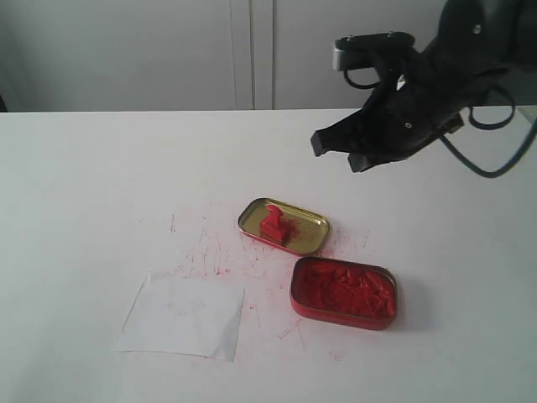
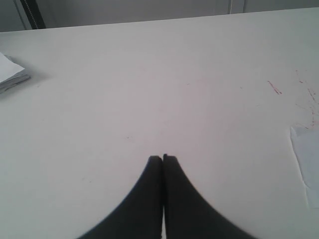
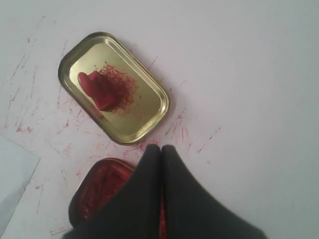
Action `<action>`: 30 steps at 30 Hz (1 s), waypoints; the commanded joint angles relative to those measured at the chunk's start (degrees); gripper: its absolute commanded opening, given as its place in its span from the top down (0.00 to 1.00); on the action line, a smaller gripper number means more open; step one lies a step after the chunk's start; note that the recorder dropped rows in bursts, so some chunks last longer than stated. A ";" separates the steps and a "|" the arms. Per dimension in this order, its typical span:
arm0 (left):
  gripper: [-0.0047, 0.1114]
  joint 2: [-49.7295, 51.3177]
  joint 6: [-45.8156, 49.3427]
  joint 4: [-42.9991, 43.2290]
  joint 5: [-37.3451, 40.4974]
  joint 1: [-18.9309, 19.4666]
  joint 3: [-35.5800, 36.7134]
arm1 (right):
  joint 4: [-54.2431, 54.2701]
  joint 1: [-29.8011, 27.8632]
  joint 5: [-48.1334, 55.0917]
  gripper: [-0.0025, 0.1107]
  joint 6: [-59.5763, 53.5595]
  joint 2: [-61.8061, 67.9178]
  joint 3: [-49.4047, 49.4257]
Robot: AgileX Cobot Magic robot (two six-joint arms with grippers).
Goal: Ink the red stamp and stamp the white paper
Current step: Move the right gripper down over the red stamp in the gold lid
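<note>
The red stamp stands inside the shallow gold tin lid at the middle of the table; the right wrist view shows the stamp upright amid red smears. The white paper lies flat at the front left, and its edge shows in the left wrist view. My right gripper hangs shut and empty high above the table, behind and to the right of the lid; its fingertips meet. My left gripper is shut and empty over bare table, out of the exterior view.
The red rectangular tin of ink paste sits open just in front of and right of the lid, partly hidden by my right fingers. Red ink streaks mark the table around both tins. A stack of paper lies far off.
</note>
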 commanded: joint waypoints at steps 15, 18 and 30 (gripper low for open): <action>0.96 -0.22 -0.05 0.08 -0.21 -0.16 0.17 | -0.50 4.46 11.89 0.98 -10.16 17.75 -21.17; 0.96 -0.22 -0.05 0.08 -0.21 -0.16 0.17 | -0.39 5.32 12.54 0.98 -12.54 19.73 -23.49; 0.96 -0.22 -0.05 0.08 -0.21 -0.16 0.17 | -0.28 9.41 12.92 0.78 -20.29 25.12 -27.50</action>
